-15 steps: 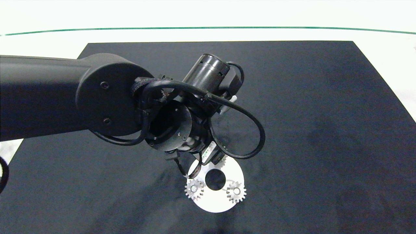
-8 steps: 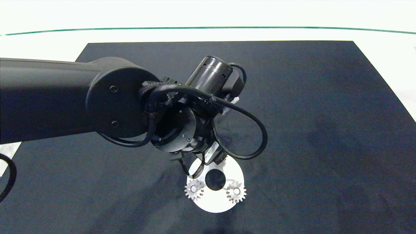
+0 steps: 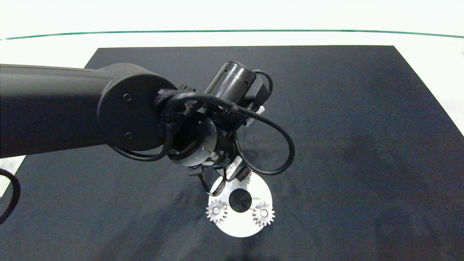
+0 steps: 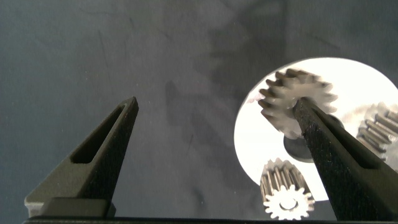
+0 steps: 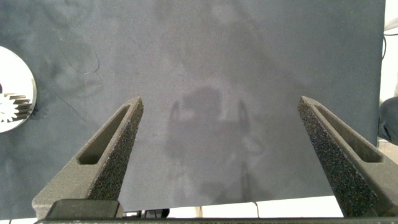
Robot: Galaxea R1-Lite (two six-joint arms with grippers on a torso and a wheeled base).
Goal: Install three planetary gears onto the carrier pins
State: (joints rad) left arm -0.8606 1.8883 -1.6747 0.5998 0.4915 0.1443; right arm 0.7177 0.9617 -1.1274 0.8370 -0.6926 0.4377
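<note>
Right now the left gripper (image 4: 214, 124) hangs over the far edge of the white disc (image 3: 246, 226), its fingers spread wide apart and grasping nothing. In the left wrist view one finger (image 4: 336, 158) lies across the third gear (image 4: 297, 99), which sits on the disc at the far pin; whether the finger touches the gear cannot be told. In the head view that gear (image 3: 247, 176) shows only as a few teeth peeking out from under the wrist of the left arm (image 3: 119, 108), which reaches in from the left and covers the disc's far part.

The other two planetary gears are seated flat on the disc, one (image 3: 216, 211) on the near-left pin and one (image 3: 263, 214) on the near-right pin, each with the pale tip of its carrier pin (image 3: 216, 210) visible in the centre hole. They stand on either side of the disc's large dark centre hole (image 3: 239, 200), and their teeth overhang the disc's rim slightly.

The disc rests on a black mat (image 3: 362, 145) that covers most of the white table (image 3: 232, 18).

The right gripper (image 5: 221, 106) is held above bare mat well off to the side, fingers wide apart and holding nothing, with only a sliver of the disc and gear teeth at the edge of its view
</note>
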